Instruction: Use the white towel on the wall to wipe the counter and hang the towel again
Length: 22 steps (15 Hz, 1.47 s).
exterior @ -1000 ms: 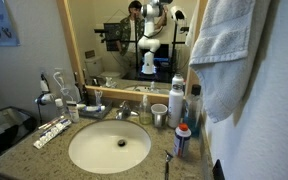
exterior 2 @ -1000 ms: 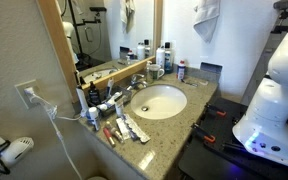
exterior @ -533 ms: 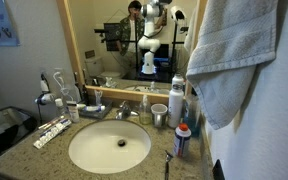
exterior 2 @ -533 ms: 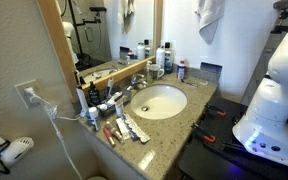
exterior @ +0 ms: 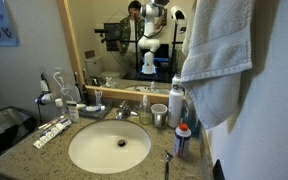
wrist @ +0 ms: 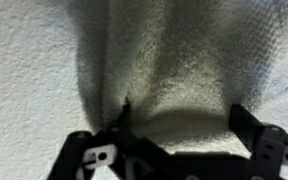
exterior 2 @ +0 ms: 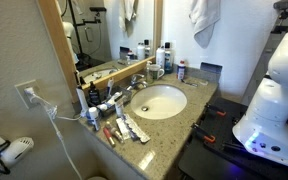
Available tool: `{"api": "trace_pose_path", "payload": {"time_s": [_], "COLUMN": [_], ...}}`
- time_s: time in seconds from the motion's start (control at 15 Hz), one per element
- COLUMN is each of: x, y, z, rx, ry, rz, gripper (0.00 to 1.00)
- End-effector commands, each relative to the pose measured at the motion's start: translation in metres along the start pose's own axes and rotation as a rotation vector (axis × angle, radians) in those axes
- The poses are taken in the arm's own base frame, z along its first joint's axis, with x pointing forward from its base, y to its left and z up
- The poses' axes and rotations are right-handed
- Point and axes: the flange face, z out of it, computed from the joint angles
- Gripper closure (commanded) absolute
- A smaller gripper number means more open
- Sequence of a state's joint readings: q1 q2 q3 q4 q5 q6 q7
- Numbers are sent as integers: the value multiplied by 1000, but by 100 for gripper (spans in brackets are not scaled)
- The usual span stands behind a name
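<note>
The white towel [exterior: 219, 60] hangs high against the wall [exterior: 280, 120] above the right end of the counter [exterior: 24, 158]; its folds drape down past the bottles. In an exterior view the towel [exterior 2: 203, 20] shows at the top, over the counter [exterior 2: 189, 112]. In the wrist view the towel [wrist: 174, 60] bulges between the two fingers of my gripper [wrist: 182, 118], which stand wide apart and open, against the textured wall [wrist: 24, 60]. The gripper itself is out of frame in both exterior views.
An oval sink [exterior: 109, 147] with a faucet [exterior: 122, 112] sits in the counter. Bottles and a cup [exterior: 160, 115] crowd the back right; toothpaste tubes [exterior: 52, 131] lie on the left. A wood-framed mirror [exterior: 74, 60] stands behind. The robot base [exterior 2: 274, 100] is beside the counter.
The towel has spread wider and hangs further out to the left in one exterior view; in the other it sits slightly lower and further left.
</note>
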<state>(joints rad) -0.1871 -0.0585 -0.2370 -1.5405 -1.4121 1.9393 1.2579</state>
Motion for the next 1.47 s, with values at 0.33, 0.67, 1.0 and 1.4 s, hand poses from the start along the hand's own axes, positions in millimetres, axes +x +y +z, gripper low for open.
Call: {"api": "trace_pose_path", "payload": {"time_s": [0.33, 0.67, 1.0, 1.4], "x": [15, 39, 55, 36], "y": [8, 28, 46, 45], "z": [-11, -11, 12, 43], "rx": [-11, -66, -126, -164], "ry": [-19, -20, -52, -109], "rz": [0, 26, 21, -11], "gripper": [0, 0, 0, 0]}}
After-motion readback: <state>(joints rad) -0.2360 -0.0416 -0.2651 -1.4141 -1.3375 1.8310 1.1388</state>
